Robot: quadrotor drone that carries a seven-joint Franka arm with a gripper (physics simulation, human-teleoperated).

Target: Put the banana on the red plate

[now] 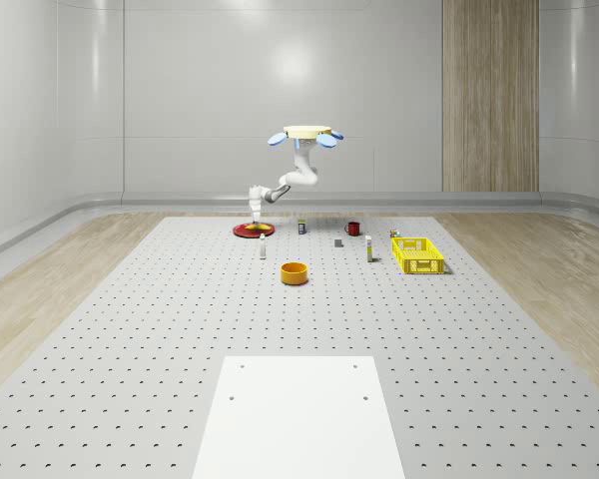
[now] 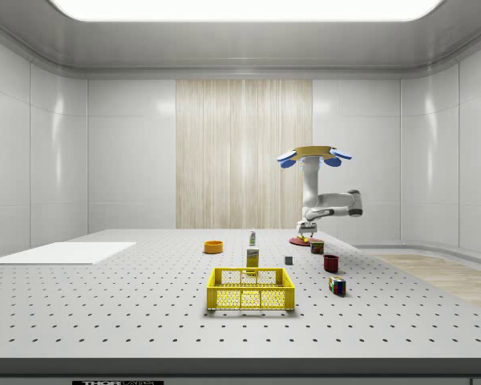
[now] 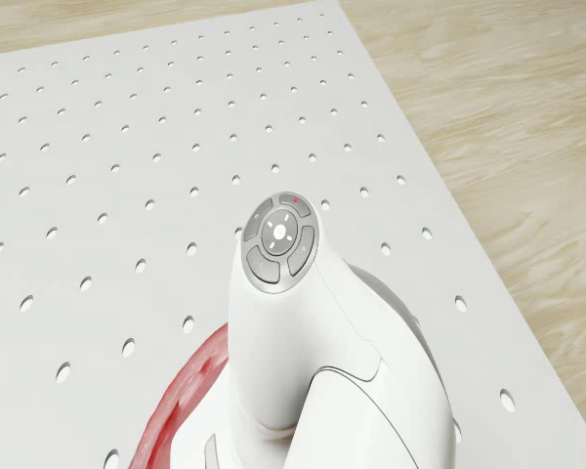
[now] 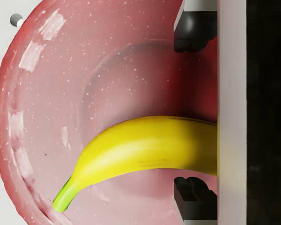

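Drone hovers by the red plate (image 4: 33,117); pincer (image 4: 192,110) spread wide, straddling the banana (image 4: 145,150), gripping nothing. Looks light and bruisable; mid-body grip suits it.

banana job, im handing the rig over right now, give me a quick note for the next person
Gripper: over the red plate, its fingers apart on either side of the banana with gaps showing, so open.
Drone: hovering above the table beside the plate, arm bent down to it.
Banana: inside the plate's rim, stem tip near the edge.
Done: banana brought to the plate, apparently released.
Left: confirm it rests on the plate, then lift the arm clear.
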